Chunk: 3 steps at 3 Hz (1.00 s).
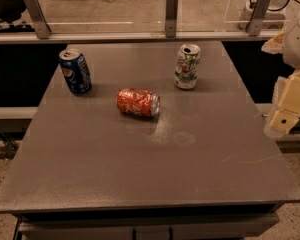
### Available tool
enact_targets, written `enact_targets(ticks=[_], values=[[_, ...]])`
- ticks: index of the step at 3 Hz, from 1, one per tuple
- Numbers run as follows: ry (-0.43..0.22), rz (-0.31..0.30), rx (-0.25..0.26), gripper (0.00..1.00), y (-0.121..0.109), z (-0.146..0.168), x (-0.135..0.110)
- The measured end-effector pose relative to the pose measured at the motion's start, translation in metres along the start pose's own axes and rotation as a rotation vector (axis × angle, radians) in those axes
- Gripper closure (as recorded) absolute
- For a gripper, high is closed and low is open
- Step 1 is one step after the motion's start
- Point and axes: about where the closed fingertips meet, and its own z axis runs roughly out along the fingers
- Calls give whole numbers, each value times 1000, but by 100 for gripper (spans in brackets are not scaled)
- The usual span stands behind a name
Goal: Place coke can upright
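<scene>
Gripper [286,115] at the right edge of view, off the grey table's [140,174] right side, well apart from every can; it is open. Coke can [138,102] lies on its side mid-table, silver top facing right, nearer than the upright Pepsi can [75,72] and upright white-and-green can [187,67].

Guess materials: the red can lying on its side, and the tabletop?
Coke can: thin aluminium by the look, glossy red print, bare silver end, dented body. Table: likely grey laminate or painted board, matte, faintly speckled. Hand: cream, plastic-looking, hangs off the table's right edge.
</scene>
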Motion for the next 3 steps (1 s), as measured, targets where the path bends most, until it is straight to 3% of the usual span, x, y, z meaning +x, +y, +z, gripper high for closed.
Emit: enact_targets(ticks=[1,2,3], values=[[0,0,0,0,0,0,0],[-7,-67,-2,0,-7,8,-42],[-20,-164,-14,0,-13,22,-111]])
